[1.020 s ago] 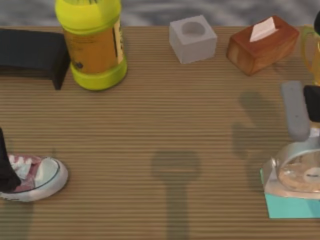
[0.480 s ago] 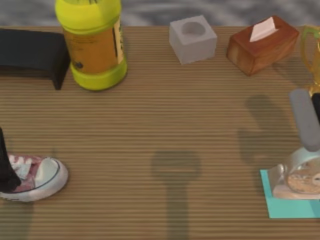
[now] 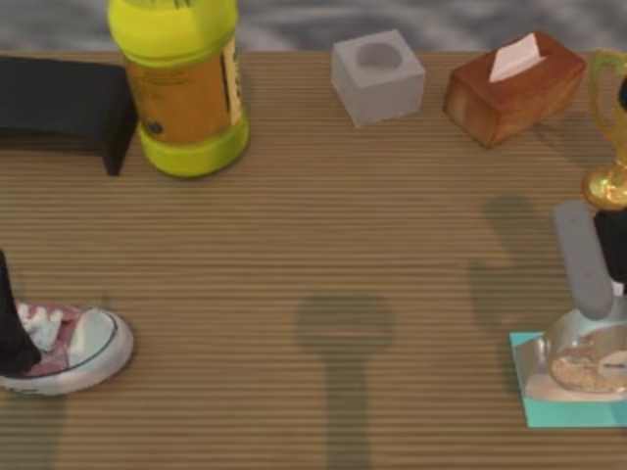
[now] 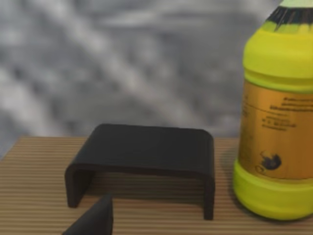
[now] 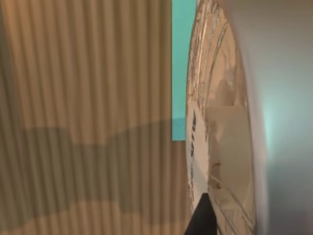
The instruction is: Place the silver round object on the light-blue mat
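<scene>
Top view, from nine o'clock round to three: the left arm (image 3: 12,333) sits parked by a sneaker (image 3: 73,348); I cannot tell its end effector's state. At four o'clock the silver round object (image 3: 586,360) is held just over the light-blue mat (image 3: 549,409), speckled face up, by the right end effector (image 3: 602,294). Only the right wrist view shows the disc's rim edge-on against the desk (image 5: 83,98).

Legible text: none. Orange label on the yellow plastic bottle (image 4: 277,132) carries dark print lines and a small emblem, unreadable.
</scene>
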Action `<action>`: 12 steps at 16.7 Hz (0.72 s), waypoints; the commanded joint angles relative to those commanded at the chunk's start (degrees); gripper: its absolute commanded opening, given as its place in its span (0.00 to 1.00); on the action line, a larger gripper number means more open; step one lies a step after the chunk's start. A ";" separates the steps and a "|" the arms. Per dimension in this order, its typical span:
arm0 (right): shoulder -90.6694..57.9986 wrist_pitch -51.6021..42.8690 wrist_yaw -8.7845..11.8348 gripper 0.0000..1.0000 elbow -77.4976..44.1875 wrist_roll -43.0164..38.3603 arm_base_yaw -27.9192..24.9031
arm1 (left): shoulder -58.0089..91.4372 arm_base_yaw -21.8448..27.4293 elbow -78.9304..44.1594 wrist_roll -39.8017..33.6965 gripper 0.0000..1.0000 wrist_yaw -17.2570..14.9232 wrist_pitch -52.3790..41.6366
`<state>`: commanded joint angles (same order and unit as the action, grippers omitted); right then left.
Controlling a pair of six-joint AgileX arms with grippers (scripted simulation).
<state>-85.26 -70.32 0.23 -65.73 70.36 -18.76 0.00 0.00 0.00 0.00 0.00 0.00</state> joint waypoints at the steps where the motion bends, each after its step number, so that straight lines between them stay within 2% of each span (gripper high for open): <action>1: 0.00 0.00 0.00 0.00 0.00 0.00 0.00 | 0.00 0.00 0.00 0.00 1.00 0.00 0.00; 2: 0.00 0.00 0.00 0.00 0.00 0.00 0.00 | 0.00 0.00 0.00 0.00 1.00 0.00 0.00; 12: 0.00 0.00 0.00 0.75 0.00 0.00 0.00 | 0.00 0.00 0.00 0.00 1.00 0.00 0.00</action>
<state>-85.26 -70.32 0.23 -65.73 70.36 -18.76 0.00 0.00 0.00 0.00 0.00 0.00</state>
